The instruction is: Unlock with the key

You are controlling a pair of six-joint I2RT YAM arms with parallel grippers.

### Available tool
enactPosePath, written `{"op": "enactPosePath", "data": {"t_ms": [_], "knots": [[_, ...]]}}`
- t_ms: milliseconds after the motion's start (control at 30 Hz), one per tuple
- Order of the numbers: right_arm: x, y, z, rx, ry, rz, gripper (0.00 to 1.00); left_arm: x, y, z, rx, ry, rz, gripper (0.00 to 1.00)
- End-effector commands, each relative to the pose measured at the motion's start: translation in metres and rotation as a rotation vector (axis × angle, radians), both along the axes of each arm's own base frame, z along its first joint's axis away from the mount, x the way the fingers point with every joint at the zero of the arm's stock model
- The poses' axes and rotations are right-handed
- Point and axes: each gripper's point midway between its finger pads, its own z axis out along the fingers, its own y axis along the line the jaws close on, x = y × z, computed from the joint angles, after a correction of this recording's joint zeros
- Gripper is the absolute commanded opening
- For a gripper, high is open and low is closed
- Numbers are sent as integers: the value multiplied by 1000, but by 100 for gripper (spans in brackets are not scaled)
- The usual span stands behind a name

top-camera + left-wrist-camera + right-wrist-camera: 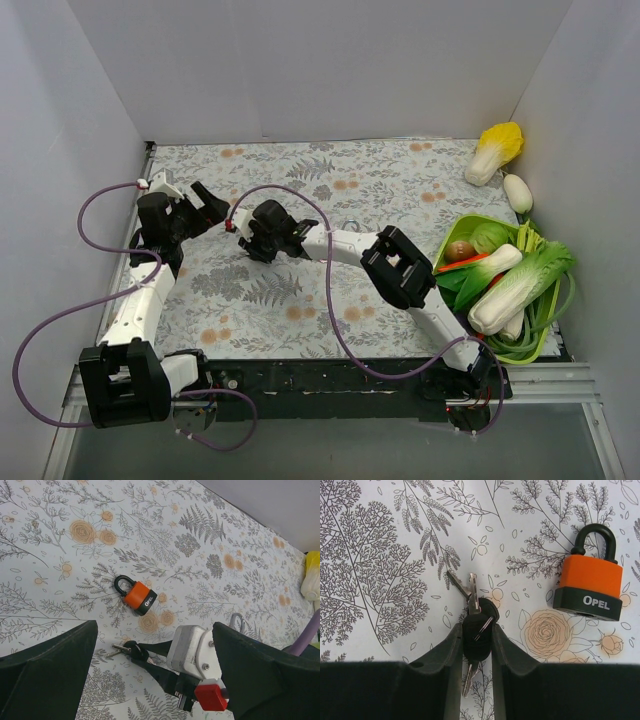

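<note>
An orange padlock with a black shackle, marked OPEL, (pixel 590 587) lies flat on the flowered cloth; it also shows in the left wrist view (pixel 138 596). My right gripper (pixel 476 630) is shut on the black heads of a bunch of keys (pixel 479 625), just left of the padlock and low over the cloth. Several silver blades stick out ahead of and behind the fingers. The keys show in the left wrist view (pixel 131 650) too. My left gripper (pixel 155 627) is open and empty, held above the cloth beside the right gripper (pixel 255 243).
A green basket (pixel 540 345) full of vegetables stands at the right. A yellow cabbage (pixel 497 150) and a white radish (pixel 518 192) lie behind it. The metal shackle of a second padlock shows on the cloth. Purple cables loop beside both arms.
</note>
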Motion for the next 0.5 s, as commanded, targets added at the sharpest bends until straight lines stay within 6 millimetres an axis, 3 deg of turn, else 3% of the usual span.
{"op": "enactPosePath", "data": {"t_ms": [0,100,167,233,433,467], "knots": [[2,2,-7,-8,5,3,24,0,-4,3,-1,-8,-25,98],[-1,2,-3,9,12,1,18,0,-6,4,-7,-12,-39,98],[-3,2,0,27,22,-5,10,0,-9,5,-14,-19,-56,98],[-5,1,15,59,27,-24,1,-2,-16,9,-27,-36,-96,98],[-12,-16,69,210,15,-120,1,-9,-46,19,-90,-94,-278,94],[-12,-17,96,276,5,-149,1,-10,-50,18,-110,-89,-303,93]]}}
